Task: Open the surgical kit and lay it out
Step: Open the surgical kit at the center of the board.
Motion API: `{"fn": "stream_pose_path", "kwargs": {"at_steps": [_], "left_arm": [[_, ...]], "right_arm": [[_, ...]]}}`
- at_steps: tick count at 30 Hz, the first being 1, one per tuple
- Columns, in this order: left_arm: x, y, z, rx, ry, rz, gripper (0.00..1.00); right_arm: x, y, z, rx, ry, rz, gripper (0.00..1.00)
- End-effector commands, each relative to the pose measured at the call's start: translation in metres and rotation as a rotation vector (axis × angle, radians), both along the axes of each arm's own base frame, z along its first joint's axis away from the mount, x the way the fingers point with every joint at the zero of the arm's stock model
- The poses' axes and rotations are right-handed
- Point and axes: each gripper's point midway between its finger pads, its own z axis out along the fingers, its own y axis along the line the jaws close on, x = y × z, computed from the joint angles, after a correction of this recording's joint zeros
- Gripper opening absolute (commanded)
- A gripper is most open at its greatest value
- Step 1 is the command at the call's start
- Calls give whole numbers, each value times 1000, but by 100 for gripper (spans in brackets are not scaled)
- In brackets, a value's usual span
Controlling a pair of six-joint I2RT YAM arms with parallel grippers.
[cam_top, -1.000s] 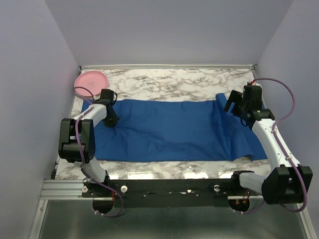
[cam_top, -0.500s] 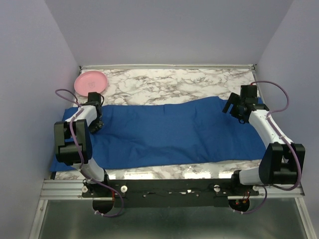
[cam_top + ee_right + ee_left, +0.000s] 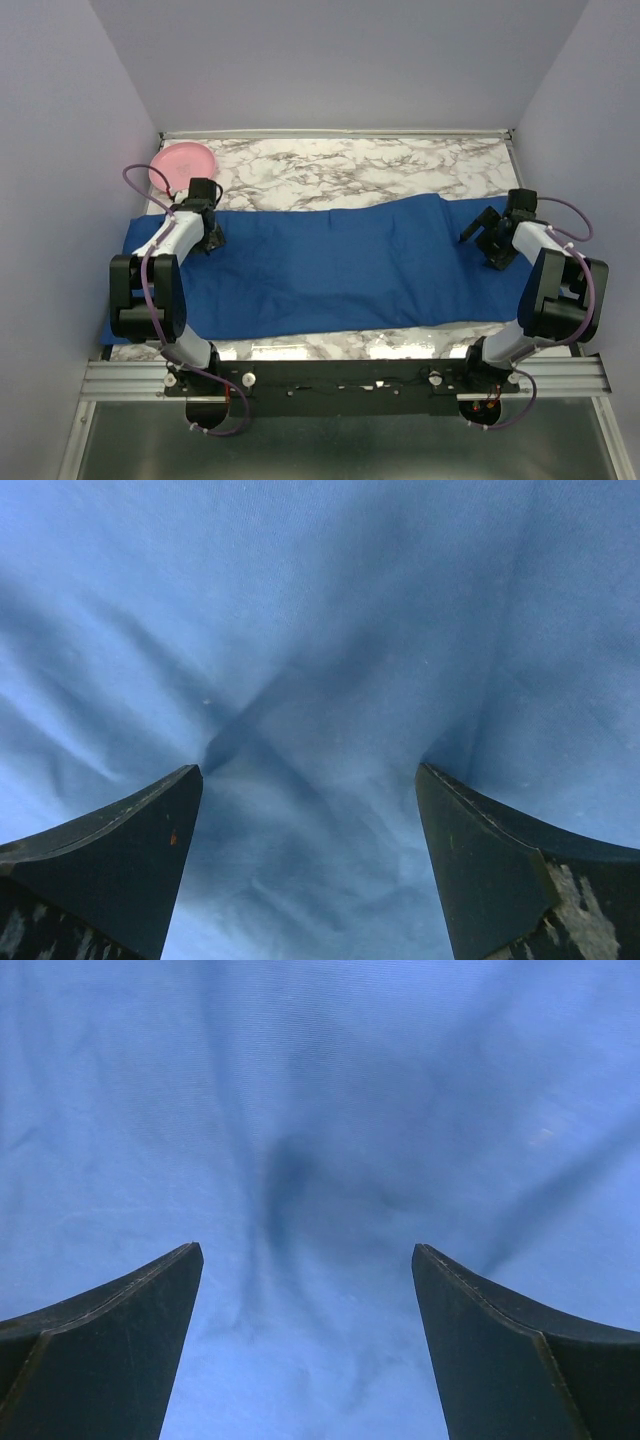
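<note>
Behind the blue cloth (image 3: 340,265), top view alone shows a pink plate (image 3: 183,163); left fingers (image 3: 100,1350), right fingers (image 3: 100,870) spread.

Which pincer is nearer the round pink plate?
Left. The left pincer is close in front of the round pink plate; the right pincer is at the opposite end of the royal-blue cloth.

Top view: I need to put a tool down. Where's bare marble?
Far marble strip between blue cloth and back wall, right of the pink plate; thin strip by the near rail. Left gripper and right gripper crowd the cloth's ends.
</note>
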Motion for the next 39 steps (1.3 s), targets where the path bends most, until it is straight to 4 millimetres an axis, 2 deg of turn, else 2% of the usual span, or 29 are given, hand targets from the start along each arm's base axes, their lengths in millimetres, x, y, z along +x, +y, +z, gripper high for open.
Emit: {"fn": "stream_pose_path", "kwargs": {"at_steps": [1, 6, 12, 13, 16, 18, 21, 22, 24, 25, 27, 28, 31, 33, 34, 35, 37, 39], "left_arm": [[14, -22, 16, -38, -78, -71, 96], [20, -33, 22, -49, -111, -111, 96], [24, -46, 26, -91, -131, -149, 96], [25, -48, 27, -97, -136, -154, 96], [25, -56, 30, -119, -147, -175, 96], [25, -60, 32, -136, -158, -182, 97], [24, -64, 37, -158, -175, -187, 98], [25, -65, 38, -162, -182, -188, 98], [25, -66, 42, -165, -191, -190, 99], [25, -66, 43, -164, -192, -193, 99], [24, -67, 46, -163, -196, -197, 99], [24, -67, 47, -162, -198, -198, 99], [22, -67, 48, -156, -199, -201, 99], [20, -67, 50, -155, -204, -204, 99], [19, -68, 49, -154, -202, -205, 99], [18, -67, 48, -151, -199, -203, 99], [16, -67, 49, -148, -202, -205, 99], [14, -65, 51, -140, -203, -202, 99]], "right_arm": [[-22, -11, -17, 106, 68, -163, 97], [-43, -37, -14, 86, 81, -310, 97], [-74, -83, -12, 72, 77, -518, 98], [-81, -96, -9, 68, 65, -569, 98], [-87, -112, -3, 16, 67, -576, 98], [-72, -114, 11, -4, 2, -523, 98], [-40, -88, 38, -6, -123, -341, 98], [-28, -68, 44, -32, -134, -235, 98], [-12, -53, 57, -80, -145, -122, 98], [-2, -34, 59, -100, -141, -18, 98], [8, -15, 56, -103, -122, 89, 97], [18, 1, 61, -130, -136, 182, 96], [33, 28, 55, -152, -116, 338, 93], [36, 34, 48, -167, -79, 374, 91], [36, 40, 33, -163, -33, 405, 88], [41, 41, 33, -173, -25, 414, 87], [37, 45, 20, -161, 35, 437, 83], [33, 39, 6, -190, 111, 426, 79]]}}
